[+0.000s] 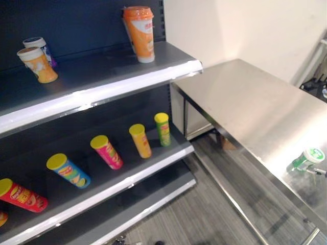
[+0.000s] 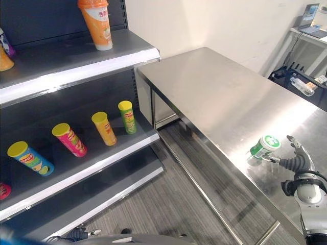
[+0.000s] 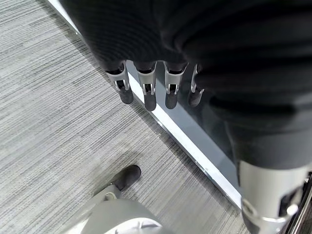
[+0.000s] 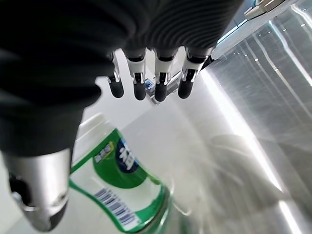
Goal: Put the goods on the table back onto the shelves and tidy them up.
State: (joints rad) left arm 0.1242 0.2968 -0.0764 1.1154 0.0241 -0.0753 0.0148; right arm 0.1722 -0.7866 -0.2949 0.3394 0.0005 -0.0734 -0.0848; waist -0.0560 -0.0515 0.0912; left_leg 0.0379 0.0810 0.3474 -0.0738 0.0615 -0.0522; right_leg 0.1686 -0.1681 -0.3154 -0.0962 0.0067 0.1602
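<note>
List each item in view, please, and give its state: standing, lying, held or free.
Green cup: on the table, upright, not held.
Right hand: open, beside the green cup.
Left hand: open, over the floor.
Tall orange cup: upright on the top shelf.
Five tubes: upright on the lower shelf.

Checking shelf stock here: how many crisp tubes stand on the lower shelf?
5 fully visible: red, blue, pink, orange, green, left to right. Another may sit cut off beyond the red.
</note>
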